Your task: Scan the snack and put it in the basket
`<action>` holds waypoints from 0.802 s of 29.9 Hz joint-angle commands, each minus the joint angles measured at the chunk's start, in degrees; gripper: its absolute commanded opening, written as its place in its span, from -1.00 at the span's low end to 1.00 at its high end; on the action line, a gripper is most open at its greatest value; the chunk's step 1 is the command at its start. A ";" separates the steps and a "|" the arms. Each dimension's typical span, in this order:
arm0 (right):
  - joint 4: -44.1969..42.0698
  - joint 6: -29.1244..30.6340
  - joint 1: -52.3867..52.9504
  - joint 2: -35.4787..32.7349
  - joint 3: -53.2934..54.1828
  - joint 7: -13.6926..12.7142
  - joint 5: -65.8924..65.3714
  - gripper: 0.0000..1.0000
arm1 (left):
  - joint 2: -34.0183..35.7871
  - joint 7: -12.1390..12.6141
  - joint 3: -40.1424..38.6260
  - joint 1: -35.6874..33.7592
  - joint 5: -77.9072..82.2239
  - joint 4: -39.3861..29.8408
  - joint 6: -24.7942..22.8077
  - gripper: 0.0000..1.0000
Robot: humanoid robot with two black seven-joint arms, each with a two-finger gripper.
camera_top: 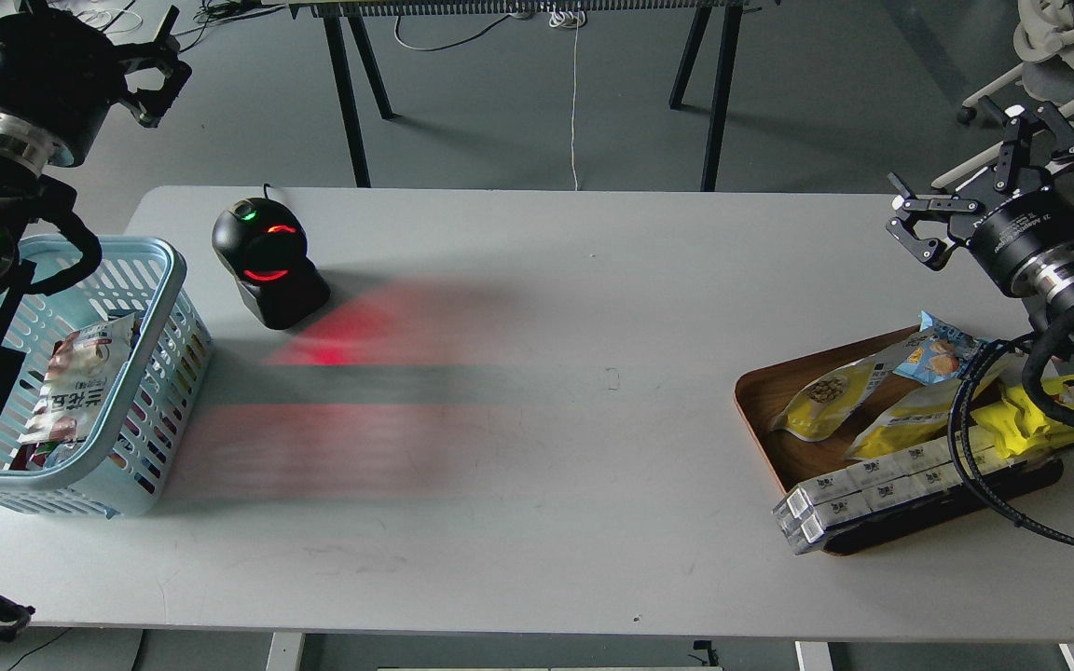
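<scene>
The snack is found lying flat in the wooden tray: judged light, soft, slippery; its top seam is recommended. Right gripper fingers are spread, empty; left gripper fingers are empty too, but whether they are spread cannot be judged.

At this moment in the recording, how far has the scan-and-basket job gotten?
One packet already lies in the light blue basket, but it is not the yellow snack pouch, which sits on the wooden tray, unscanned. Nothing is in hand: the right gripper is open and empty. Picking it, passing the lit scanner and basketing remain.
</scene>
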 commanded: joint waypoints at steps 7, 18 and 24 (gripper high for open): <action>0.33 0.74 -0.08 -0.59 0.62 0.23 0.02 0.99 | 4.56 -0.03 0.36 2.05 4.12 -5.01 0.27 1.00; 1.56 0.74 -0.43 -0.77 0.09 0.06 0.02 0.99 | 6.85 0.06 0.44 2.23 4.20 -7.21 2.55 1.00; 4.63 0.74 -0.96 -2.08 0.18 0.06 0.02 0.99 | 8.08 0.06 0.44 3.37 4.20 -7.30 2.11 1.00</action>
